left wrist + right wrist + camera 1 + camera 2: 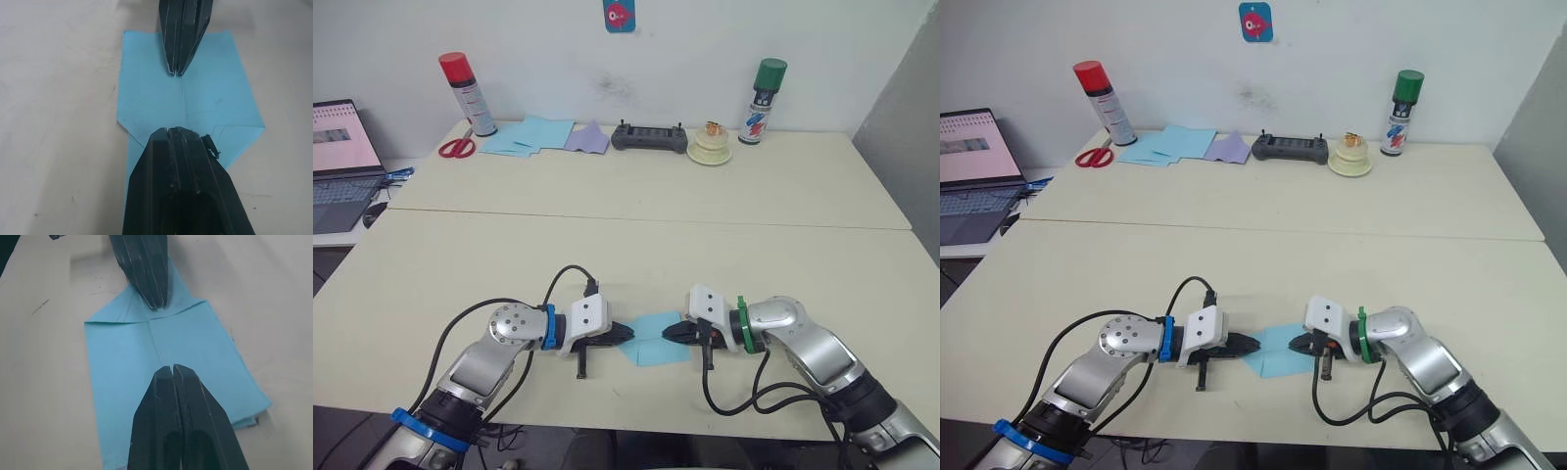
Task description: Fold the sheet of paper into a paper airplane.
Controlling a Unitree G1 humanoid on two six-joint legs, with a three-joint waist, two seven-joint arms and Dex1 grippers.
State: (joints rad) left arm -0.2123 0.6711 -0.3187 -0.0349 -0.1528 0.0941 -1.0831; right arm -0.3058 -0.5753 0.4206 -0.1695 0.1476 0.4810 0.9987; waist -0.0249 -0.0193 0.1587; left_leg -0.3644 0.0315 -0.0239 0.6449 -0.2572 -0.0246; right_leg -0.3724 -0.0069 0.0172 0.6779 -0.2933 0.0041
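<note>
The light blue sheet of paper [651,343] lies flat on the near table between my two arms, partly folded, with a pointed end toward my left and a centre crease [155,340]. My left gripper [625,335] is shut and its tips rest on the pointed end. Facing it from the other side, my right gripper [671,334] is shut too, pressing on the paper's square end. In the left wrist view my own fingers [183,166] lie over the point and the right gripper's tips [176,68] sit on the crease.
At the back stand a red-capped spray can [468,94], red scissors [457,148], a pile of blue sheets [527,136], a lavender sheet [587,138], a black controller [649,138], a cream cake-like ornament [711,147] and a green-capped can [764,101]. A laptop [342,157] sits at left.
</note>
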